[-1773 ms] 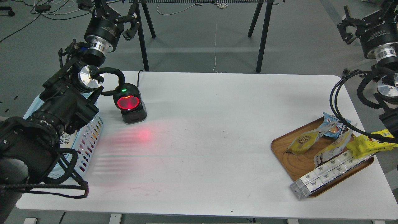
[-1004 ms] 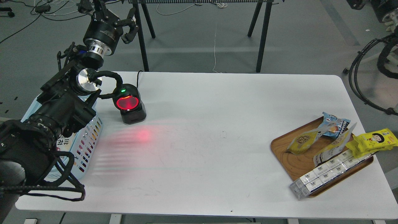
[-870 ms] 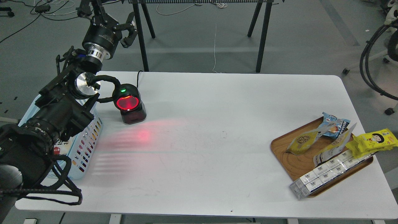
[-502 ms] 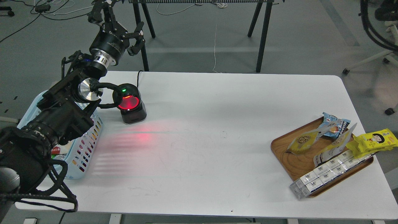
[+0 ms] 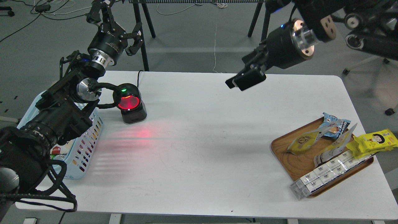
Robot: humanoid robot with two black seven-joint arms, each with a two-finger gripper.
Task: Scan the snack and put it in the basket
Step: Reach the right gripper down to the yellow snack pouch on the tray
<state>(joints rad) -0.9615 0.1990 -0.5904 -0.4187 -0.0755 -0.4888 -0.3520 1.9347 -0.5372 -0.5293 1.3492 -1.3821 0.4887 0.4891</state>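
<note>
Snack (image 5: 303,142) lies flat in the wooden tray (image 5: 297,163) at roughly 4 o'clock on the white tabletop (image 5: 202,149), well apart from both pincers. Right pincer (image 5: 245,80) hangs above the far middle of the tabletop, at about 10 o'clock from the snack; its fingers read as one dark block, so I cannot tell whether they are apart or together. Left pincer (image 5: 119,17) sits beyond the tabletop's far left corner, fingers spread and holding nothing. Basket (image 5: 85,146), one, stands at 9 o'clock on the tabletop's left edge, partly hidden under the left arm. One scanner (image 5: 130,105) glows red just right of it. Tray count: one snack pouch, one blue packet (image 5: 334,124), one second pouch (image 5: 334,146), one bright yellow wrapper (image 5: 373,141) overhanging the rim, one long white box (image 5: 329,172).
</note>
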